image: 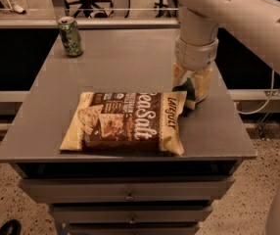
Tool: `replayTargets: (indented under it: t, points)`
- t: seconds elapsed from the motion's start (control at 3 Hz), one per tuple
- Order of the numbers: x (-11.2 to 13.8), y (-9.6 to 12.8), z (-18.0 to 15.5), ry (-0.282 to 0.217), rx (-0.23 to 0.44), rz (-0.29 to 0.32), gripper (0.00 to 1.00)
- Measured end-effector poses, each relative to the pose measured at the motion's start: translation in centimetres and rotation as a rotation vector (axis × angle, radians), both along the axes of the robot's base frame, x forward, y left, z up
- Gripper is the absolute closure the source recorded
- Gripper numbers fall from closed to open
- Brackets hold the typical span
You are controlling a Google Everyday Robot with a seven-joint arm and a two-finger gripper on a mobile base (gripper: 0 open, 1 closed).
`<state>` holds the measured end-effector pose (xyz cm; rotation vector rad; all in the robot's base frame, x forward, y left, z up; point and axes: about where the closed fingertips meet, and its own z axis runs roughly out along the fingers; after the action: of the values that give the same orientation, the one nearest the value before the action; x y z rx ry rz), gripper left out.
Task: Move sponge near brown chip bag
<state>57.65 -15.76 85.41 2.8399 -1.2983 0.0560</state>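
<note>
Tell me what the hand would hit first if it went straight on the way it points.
The hand points down, shut on the sponge. Straight on, the sponge would meet the table top just beside the end of the brown chip bag. Depth is unclear, so it might clip that edge.

The brown chip bag (125, 124) is dark brown with pale yellow ends, white "Sea Salt" lettering and pictures of chips. At its 2 o'clock corner the cream end effector (191, 96) clasps the sponge (185, 87), which is dark green over pale yellow. The soda can (70, 36), at 11 o'clock on the plain grey desk (130, 58), is mottled green. The arm (213, 9) is off-white.
</note>
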Motion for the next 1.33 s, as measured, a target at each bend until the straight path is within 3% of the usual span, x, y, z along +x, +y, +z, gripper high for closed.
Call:
replayTargets:
  t: [0.67,1.0,1.33]
  points:
    - [-2.4,3.4,0.3,0.053,0.097,0.054,0.19]
    - [-2.3,4.1,0.6,0.051,0.127,0.05,0.0]
    - [-2.2,4.0,0.6,0.048,0.128,0.048,0.0]
